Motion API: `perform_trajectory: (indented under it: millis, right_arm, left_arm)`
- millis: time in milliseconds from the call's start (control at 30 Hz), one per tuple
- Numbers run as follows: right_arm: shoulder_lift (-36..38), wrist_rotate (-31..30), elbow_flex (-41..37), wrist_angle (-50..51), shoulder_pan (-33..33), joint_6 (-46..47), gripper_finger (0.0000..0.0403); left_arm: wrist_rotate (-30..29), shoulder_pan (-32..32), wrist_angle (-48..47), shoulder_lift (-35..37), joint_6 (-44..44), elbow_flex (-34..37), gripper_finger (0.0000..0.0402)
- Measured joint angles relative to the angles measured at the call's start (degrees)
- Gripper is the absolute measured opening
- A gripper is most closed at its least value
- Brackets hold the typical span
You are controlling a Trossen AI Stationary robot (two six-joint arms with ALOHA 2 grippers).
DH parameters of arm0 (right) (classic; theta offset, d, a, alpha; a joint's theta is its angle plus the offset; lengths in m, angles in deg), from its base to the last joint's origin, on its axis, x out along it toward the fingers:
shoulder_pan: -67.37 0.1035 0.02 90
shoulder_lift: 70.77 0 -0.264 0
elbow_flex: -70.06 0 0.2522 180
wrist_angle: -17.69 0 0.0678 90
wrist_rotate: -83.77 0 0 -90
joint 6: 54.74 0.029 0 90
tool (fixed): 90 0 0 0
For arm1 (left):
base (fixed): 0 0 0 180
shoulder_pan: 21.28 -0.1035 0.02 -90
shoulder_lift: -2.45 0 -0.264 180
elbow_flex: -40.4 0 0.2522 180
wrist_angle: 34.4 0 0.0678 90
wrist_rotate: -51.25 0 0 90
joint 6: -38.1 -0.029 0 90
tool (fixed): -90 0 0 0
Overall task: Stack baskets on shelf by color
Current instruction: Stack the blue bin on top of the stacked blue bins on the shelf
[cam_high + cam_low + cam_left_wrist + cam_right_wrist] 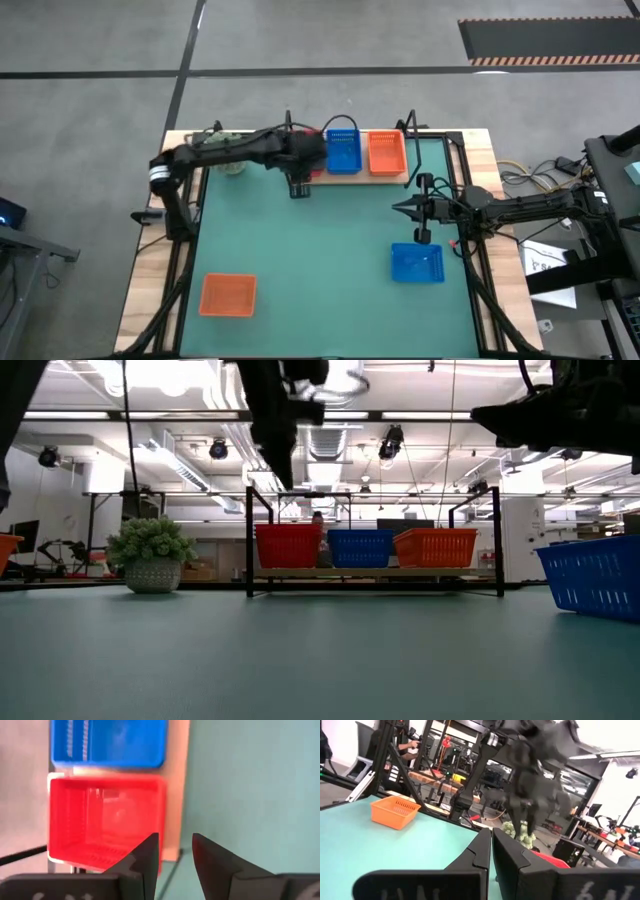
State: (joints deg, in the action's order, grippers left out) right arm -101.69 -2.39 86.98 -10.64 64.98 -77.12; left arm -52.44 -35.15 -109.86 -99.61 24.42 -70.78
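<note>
The shelf (412, 178) stands at the table's far edge and carries a red basket (105, 820), a blue basket (343, 150) and an orange basket (387, 152) side by side. My left gripper (298, 187) hovers open and empty over the mat, just on the near side of the red basket; its fingers show in the left wrist view (175, 852). My right gripper (400, 207) is shut and empty above the mat at the right, pointing toward the table's left. A blue basket (417, 262) and an orange basket (228, 295) rest on their bottoms on the green mat.
A small potted plant (152, 555) stands at the table's far left, beside the shelf. The green mat (320, 260) is bare between the two loose baskets. Black frame rails (470, 200) run along both sides of the table.
</note>
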Motion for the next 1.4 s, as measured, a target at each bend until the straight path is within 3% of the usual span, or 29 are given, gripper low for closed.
perform_trajectory:
  millis: [133,467,667,900,1067,1400]
  right_arm:
    - [-0.02,-0.88,0.0,0.36,-0.02,0.05,0.0011]
    - [-0.39,-0.91,0.0,1.52,0.0,0.93,0.0011]
    - [-0.47,-0.77,0.76,-2.22,0.01,5.61,0.0011]
    - [-3.54,3.99,6.51,0.73,1.7,12.25,0.0011]
    - [-8.7,3.65,12.48,6.95,4.96,18.21,0.0011]
    - [-21.87,2.61,29.37,25.72,15.48,26.02,0.0011]
  left_arm:
    - [0.04,6.05,5.89,4.41,1.35,3.82,0.0102]
    - [0.15,19.87,38.42,16.89,1.21,24.8,0.0102]
    - [0.13,22.33,60.98,23.46,-3.05,37.68,0.0102]
    - [-0.09,22.11,86.38,28.44,-7.9,50.66,0.0102]
    - [-0.83,22.09,92.68,30.71,-8.26,55.58,0.0102]
    - [-1.79,22.09,92.75,33.33,-10.85,56.59,0.0102]
